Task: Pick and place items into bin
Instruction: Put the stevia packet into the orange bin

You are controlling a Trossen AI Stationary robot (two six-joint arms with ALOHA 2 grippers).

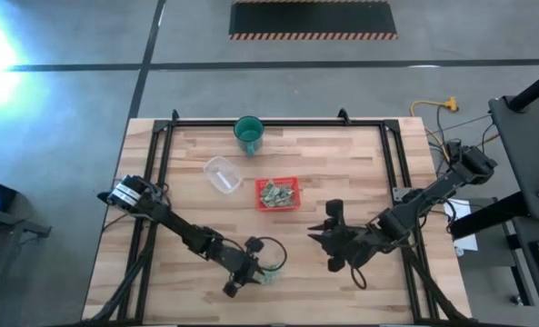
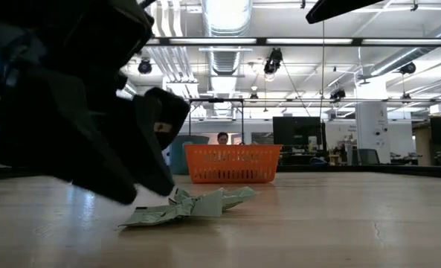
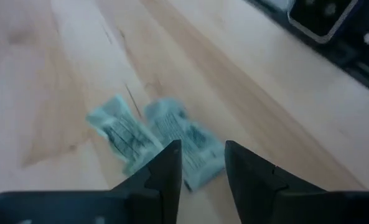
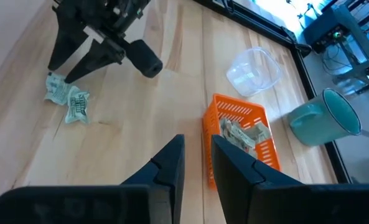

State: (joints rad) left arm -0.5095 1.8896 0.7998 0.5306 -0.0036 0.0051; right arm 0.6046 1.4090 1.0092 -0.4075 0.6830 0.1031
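Observation:
Two pale-green crumpled items lie side by side on the wooden table near its front edge (image 1: 271, 273). My left gripper (image 3: 203, 157) is low over them, open, its fingers standing at either side of one item's near end; in the low view (image 2: 142, 195) it sits right at the items (image 2: 194, 205). The bin (image 1: 277, 181), a small red-orange tray, stands mid-table and holds several such items (image 4: 241, 133). My right gripper (image 4: 198, 155) hovers right of the bin (image 1: 316, 236), its fingers a narrow gap apart with nothing between them. My left gripper slants down from the table's left over that item's near end (image 3: 196, 163). Its fingers (image 3: 169, 163) hide that end, so I cannot tell whether they touch it. The items lie flat on the table.
A clear rectangular container (image 1: 222, 173) lies left of the bin, and a green cup (image 1: 248, 134) stands near the far edge. A black frame (image 1: 278, 121) runs around the tabletop. Bare wood stretches between the items and the bin.

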